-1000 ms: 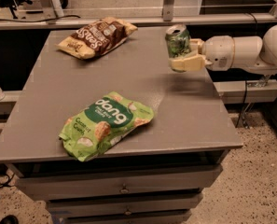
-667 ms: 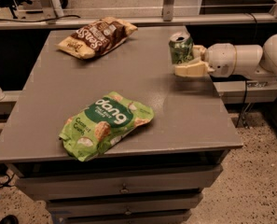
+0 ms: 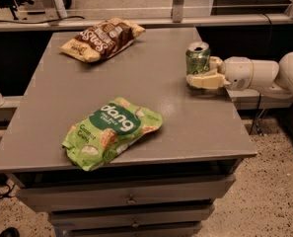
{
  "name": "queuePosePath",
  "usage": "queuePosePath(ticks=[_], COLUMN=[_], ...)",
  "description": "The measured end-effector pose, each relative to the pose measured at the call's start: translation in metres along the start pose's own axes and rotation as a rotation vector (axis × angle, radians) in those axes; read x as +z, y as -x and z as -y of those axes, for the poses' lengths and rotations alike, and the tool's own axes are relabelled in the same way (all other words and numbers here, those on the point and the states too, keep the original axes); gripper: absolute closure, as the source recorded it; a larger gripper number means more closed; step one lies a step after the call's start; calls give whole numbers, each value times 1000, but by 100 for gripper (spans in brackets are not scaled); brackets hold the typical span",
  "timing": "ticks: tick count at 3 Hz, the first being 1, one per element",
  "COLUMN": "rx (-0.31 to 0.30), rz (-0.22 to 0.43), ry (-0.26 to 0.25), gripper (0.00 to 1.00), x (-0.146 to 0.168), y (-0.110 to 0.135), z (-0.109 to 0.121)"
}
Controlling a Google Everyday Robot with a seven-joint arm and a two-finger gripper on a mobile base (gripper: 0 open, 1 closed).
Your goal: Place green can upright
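1. In the camera view, the green can [image 3: 198,57] is seen upright near the right edge of the table [image 3: 161,98], well apart from the green snack bag [image 3: 111,132] and the brown snack bag [image 3: 101,36].
2. The gripper [image 3: 201,75] is reached in from the right. Its jaws are opening just past the width of the can and are letting go of it at the lower part.
3. The base of the can is hidden by the near finger [image 3: 202,81], so it cannot be told if the can is fully set on the table.
4. If the can is released above the surface or slightly tilted, it may be tipped over.
5. If the gripper is pulled back before it is opened wide enough, the can may be dragged and rolled off the near edge.
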State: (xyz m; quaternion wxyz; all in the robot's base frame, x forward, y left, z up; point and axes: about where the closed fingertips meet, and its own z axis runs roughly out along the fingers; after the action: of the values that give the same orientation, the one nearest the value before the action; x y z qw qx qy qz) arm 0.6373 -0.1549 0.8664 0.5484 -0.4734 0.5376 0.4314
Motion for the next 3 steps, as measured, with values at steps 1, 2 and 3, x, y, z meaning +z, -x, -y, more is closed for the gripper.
queuePosePath(ticks=[1,2,3], rx=[4,4,4], rz=[19,27,28], ry=[-13,-23,-30], gripper=[59,35,13], x=[-4,-7,-8], y=[-5,-7,-8], z=[1,2,2])
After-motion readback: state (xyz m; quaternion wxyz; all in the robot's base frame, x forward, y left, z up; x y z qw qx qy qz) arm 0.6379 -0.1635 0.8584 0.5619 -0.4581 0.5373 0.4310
